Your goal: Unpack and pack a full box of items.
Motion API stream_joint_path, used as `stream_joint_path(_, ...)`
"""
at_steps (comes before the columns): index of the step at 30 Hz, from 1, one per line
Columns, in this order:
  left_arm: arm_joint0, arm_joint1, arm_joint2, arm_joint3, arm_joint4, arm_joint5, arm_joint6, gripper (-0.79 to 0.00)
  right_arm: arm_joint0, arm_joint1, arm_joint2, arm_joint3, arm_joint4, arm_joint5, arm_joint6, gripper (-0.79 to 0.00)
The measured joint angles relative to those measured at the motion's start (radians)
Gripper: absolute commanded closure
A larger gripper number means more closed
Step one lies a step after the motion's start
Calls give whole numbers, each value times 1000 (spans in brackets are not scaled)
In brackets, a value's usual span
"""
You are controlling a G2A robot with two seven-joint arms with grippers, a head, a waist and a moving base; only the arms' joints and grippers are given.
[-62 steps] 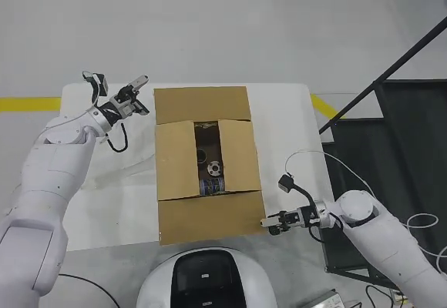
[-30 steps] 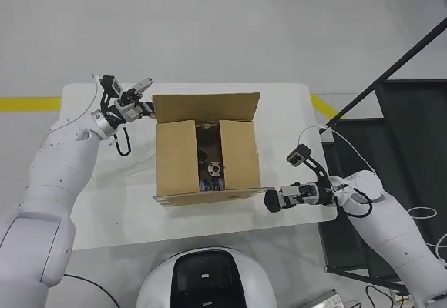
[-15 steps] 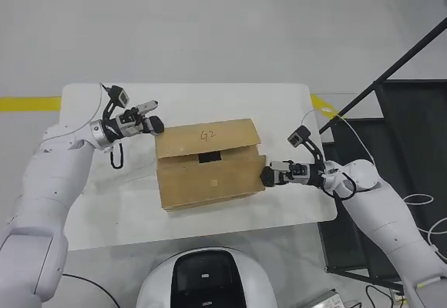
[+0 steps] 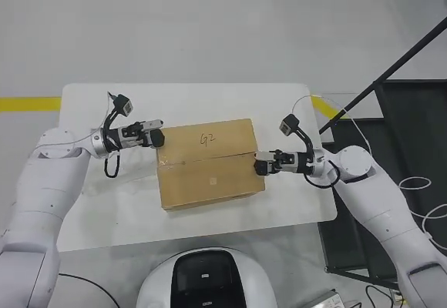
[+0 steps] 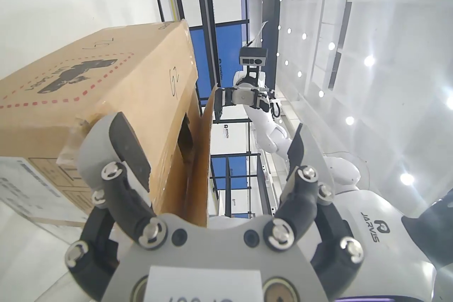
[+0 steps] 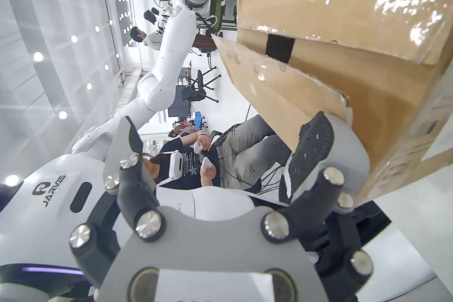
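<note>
A brown cardboard box [image 4: 208,162] lies in the middle of the white table [image 4: 108,208], its long top flaps folded down and meeting along a seam. My left gripper [image 4: 156,136] is at the box's left end near the far corner, open, with one finger [image 5: 120,147] against the box [image 5: 106,77]. My right gripper [image 4: 259,164] is at the right end by the seam, open, with one finger [image 6: 315,144] pressed on the near flap of the box [image 6: 354,34]. The near flap stands slightly ajar. The contents are hidden.
A black metal rack [image 4: 408,154] stands just right of the table. A yellow floor line [image 4: 15,104] runs behind the table at the left. Bare table surface lies left of the box and along the front edge.
The box's far and near flaps, spread open before, have been folded over the top. Both grippers moved in from the table's far and near edges to the box's two ends.
</note>
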Motion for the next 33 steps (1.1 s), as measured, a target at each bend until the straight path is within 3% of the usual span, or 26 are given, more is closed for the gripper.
stream_joint_path(13, 48, 31, -54, -68, -76, 49, -49, -785, 165, -53, -130, 123, -107, 17, -19, -785)
stream_joint_path(22, 157, 76, -157, -206, -133, 94, -86, -785, 239, -86, -188, 198, -125, 39, -11, -785)
stream_joint_path(33, 317, 123, -280, -370, -152, 200, -36, -785, 302, -114, -217, 259, -123, 49, 2, -785)
